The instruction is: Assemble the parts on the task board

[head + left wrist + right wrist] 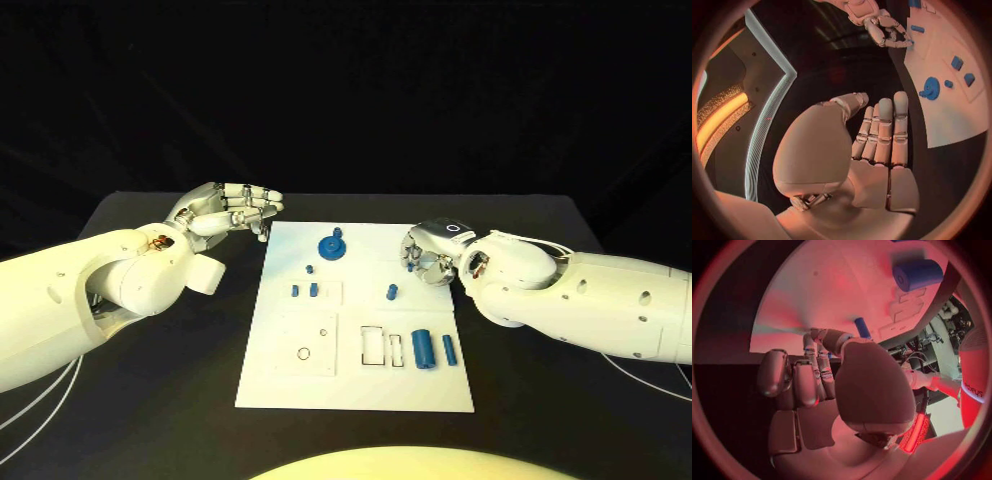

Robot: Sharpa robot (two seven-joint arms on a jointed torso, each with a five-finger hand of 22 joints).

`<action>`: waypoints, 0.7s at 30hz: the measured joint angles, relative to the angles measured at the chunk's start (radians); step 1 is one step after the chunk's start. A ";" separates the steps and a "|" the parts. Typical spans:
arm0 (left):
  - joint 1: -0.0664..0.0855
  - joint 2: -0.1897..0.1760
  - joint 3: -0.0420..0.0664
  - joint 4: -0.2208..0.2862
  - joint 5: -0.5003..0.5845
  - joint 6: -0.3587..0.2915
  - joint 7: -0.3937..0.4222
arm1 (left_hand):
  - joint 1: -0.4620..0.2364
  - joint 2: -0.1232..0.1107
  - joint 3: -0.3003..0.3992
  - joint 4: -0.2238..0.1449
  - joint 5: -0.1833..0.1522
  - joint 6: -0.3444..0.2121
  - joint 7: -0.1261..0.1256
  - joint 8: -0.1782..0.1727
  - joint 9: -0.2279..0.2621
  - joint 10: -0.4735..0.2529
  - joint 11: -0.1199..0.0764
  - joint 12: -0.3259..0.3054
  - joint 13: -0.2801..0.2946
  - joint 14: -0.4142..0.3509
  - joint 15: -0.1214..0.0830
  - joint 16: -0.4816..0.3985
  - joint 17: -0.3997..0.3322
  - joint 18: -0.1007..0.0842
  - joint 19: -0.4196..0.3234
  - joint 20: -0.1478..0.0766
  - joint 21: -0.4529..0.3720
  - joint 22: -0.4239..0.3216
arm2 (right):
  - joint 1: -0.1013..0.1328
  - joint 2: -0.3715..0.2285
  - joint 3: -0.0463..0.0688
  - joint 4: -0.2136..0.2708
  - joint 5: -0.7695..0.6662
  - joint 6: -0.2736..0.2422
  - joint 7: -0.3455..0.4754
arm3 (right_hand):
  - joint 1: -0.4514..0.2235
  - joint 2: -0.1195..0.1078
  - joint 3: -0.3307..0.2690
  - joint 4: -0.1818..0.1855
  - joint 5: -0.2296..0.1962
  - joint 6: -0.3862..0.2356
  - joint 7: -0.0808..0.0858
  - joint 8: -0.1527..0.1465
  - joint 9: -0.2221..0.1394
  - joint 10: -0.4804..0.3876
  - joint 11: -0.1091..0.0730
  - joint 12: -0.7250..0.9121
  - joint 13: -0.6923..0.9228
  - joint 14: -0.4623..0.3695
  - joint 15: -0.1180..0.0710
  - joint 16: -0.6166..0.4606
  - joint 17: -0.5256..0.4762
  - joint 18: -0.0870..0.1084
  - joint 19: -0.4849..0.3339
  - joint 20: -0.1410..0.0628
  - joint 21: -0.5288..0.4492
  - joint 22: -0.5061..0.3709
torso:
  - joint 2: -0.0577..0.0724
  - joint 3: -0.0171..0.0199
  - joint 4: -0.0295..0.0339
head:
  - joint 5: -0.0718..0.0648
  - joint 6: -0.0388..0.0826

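Note:
The white task board (283, 380) lies in the middle of the black table. On it are a blue gear (333, 246), several small blue pegs such as one (392, 292), and a thick blue cylinder (423, 349) beside a thin one (449, 349). My left hand (231, 210) hovers off the board's far left corner, fingers side by side, palm (879, 185) bare. My right hand (433, 252) is at the board's right edge with its fingers curled down. A blue bit (414, 266) shows at its fingertips; I cannot tell whether it is held. The peg (861, 327) stands just past them.
Shallow outlined recesses (381, 345) and a small ring mark (304, 353) sit on the board's near half. Black table (159, 400) surrounds the board on all sides. My left forearm (87, 300) lies along the table's left side, my right forearm (591, 305) along its right.

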 measured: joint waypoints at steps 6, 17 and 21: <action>0.000 0.000 0.000 -0.003 -0.002 -0.002 0.000 | 0.000 0.000 -0.003 -0.003 0.000 -0.003 -0.003 0.003 0.000 -0.009 0.002 0.005 0.000 -0.002 0.002 0.000 -0.001 0.000 0.000 0.000 0.000 0.000 | 0.013 -0.015 0.005 0.025 0.018 -0.017 0.004 | 0.004 0.004 0.004 -0.004 0.000 0.002 0.002 -0.003 0.001 0.022 -0.015 0.006 0.000 0.000 0.000 0.000 0.000 0.000 0.000 0.000 0.000 0.000 | 0.000 -0.0006 0.0001 | -0.001 0.001; 0.000 0.000 0.000 -0.007 -0.003 -0.005 0.000 | 0.000 0.000 -0.003 -0.003 0.000 -0.011 -0.004 0.005 0.000 -0.016 0.002 0.009 0.000 -0.003 0.003 0.000 -0.002 0.000 0.000 0.000 0.000 0.000 | 0.028 -0.055 0.008 0.096 0.054 -0.040 0.009 | 0.004 0.004 0.004 -0.004 -0.001 0.003 0.003 -0.005 0.001 0.023 -0.016 0.001 -0.001 0.000 0.000 0.000 0.000 0.000 0.000 0.000 0.000 0.000 | 0.000 -0.0007 0.0003 | 0.001 0.000; 0.000 0.001 0.000 -0.008 -0.003 -0.005 0.000 | 0.000 0.000 -0.003 -0.003 0.000 -0.011 -0.004 0.006 0.000 -0.016 0.002 0.010 0.000 -0.003 0.003 0.000 -0.002 0.000 0.000 0.000 0.000 0.000 | 0.029 -0.056 0.008 0.137 0.065 -0.044 0.011 | 0.004 0.003 0.004 -0.004 -0.001 0.003 0.003 -0.005 0.001 0.023 -0.016 0.000 -0.001 0.000 0.000 0.000 0.002 0.000 0.000 0.000 0.004 0.000 | 0.000 -0.0007 0.0000 | 0.006 -0.001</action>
